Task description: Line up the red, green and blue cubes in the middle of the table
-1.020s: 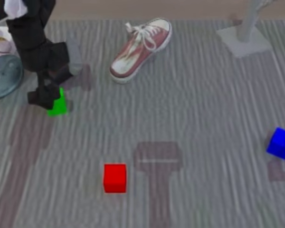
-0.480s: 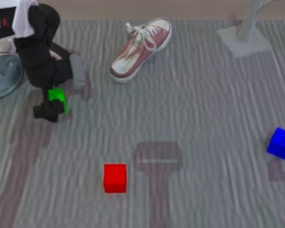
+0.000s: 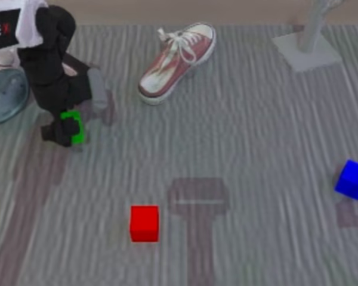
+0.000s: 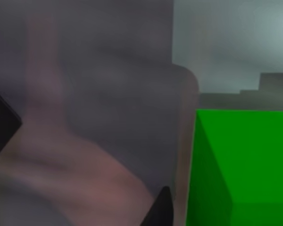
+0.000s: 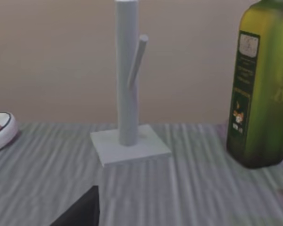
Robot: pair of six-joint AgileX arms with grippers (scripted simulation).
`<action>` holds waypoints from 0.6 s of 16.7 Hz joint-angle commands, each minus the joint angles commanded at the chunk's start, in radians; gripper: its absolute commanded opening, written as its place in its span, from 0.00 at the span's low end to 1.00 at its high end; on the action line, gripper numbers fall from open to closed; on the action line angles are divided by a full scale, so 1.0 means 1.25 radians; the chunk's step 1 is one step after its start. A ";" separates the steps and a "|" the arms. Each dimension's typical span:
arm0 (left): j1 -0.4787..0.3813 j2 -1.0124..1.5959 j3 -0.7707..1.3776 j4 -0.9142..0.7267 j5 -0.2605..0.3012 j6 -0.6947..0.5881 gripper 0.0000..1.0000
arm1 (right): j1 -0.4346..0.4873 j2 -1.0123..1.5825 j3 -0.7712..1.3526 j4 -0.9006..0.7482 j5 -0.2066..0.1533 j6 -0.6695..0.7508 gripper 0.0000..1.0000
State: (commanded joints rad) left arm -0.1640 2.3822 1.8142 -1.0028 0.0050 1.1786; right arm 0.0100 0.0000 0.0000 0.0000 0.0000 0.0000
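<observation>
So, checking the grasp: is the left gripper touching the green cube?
Cannot tell. In the top view the left gripper overlaps the green cube, hiding any contact; the left wrist view shows no finger meeting it.

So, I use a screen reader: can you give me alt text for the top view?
The left arm's black gripper is at a small bright green cube at the striped grey table's left. A bright red cube sits near the front middle, a deep blue cube at the right edge, a red-and-white sneaker at the back.

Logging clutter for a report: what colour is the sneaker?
Red with white laces and sole, clearest in the top view.
</observation>
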 joint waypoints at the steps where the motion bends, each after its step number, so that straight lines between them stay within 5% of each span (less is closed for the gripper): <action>1: 0.000 0.000 0.000 0.000 0.000 0.000 0.25 | 0.000 0.000 0.000 0.000 0.000 0.000 1.00; 4: 0.000 0.000 0.000 0.000 0.000 0.000 0.02 | 0.000 0.000 0.000 0.000 0.000 0.000 1.00; 10: 0.000 0.000 0.000 0.000 0.000 0.000 0.00 | 0.000 0.000 0.000 0.000 0.000 0.000 1.00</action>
State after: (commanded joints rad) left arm -0.1640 2.3822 1.8142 -1.0028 0.0050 1.1786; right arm 0.0100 0.0000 0.0000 0.0000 0.0000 0.0000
